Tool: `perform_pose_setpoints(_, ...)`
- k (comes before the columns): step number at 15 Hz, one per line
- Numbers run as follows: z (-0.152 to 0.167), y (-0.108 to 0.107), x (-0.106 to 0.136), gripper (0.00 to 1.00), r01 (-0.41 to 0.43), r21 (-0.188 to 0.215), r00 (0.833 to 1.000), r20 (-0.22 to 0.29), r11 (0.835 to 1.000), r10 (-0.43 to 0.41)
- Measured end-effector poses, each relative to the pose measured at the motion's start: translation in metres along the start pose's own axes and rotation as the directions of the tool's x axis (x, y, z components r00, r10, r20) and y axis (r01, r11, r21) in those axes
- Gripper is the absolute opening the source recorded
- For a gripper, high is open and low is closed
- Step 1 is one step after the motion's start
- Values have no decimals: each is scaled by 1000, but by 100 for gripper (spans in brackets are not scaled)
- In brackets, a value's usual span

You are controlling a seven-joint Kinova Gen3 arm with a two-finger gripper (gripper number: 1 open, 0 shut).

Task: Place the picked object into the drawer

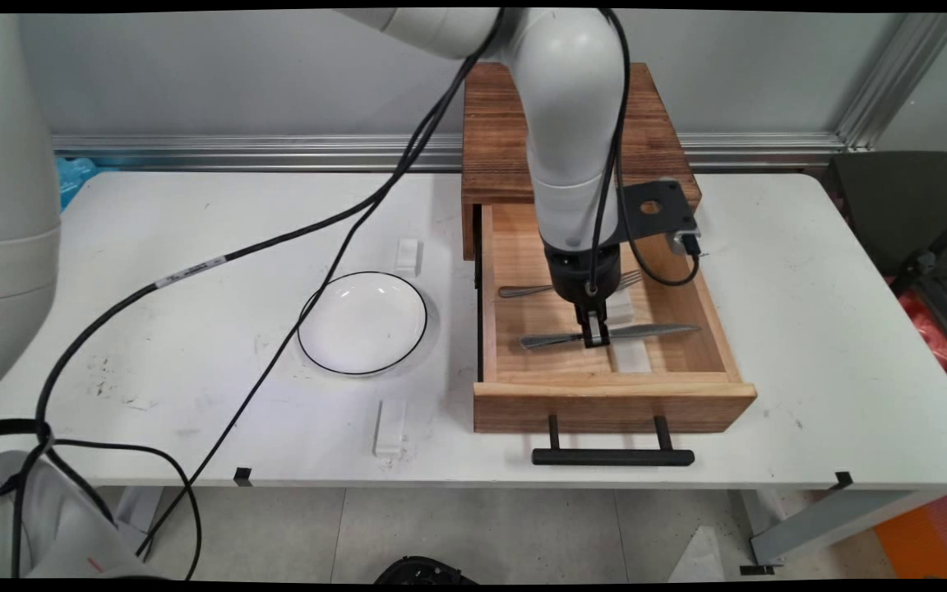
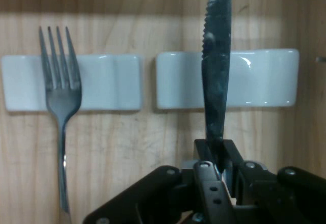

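My gripper point(image 1: 595, 339) reaches down into the open wooden drawer point(image 1: 605, 395) and is shut on a metal knife point(image 1: 654, 330) near its middle. In the hand view the gripper point(image 2: 219, 158) pinches the knife point(image 2: 216, 71), whose serrated blade runs up across a white rest point(image 2: 265, 79). A metal fork point(image 1: 523, 289) lies farther back in the drawer; in the hand view the fork point(image 2: 60, 96) has its tines on a second white rest point(image 2: 102, 81), to the knife's left.
A white plate with a black rim point(image 1: 362, 322) sits left of the drawer. Two small white blocks lie on the table, one behind the plate point(image 1: 408, 255) and one in front point(image 1: 390, 427). The wooden cabinet point(image 1: 506, 140) stands at the back; the drawer's black handle point(image 1: 612, 455) is just short of the near edge.
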Motion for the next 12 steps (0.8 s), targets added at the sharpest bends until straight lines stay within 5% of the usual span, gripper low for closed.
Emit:
perform_pose_setpoints(10,21,-5,0,0,-19,-11,1000,16,1000,20)
perform_pose_setpoints(11,22,-6,0,100,-22,-13,1000,16,1000,22)
perform_pose_setpoints(12,23,-6,0,100,-25,-13,1000,14,1000,26)
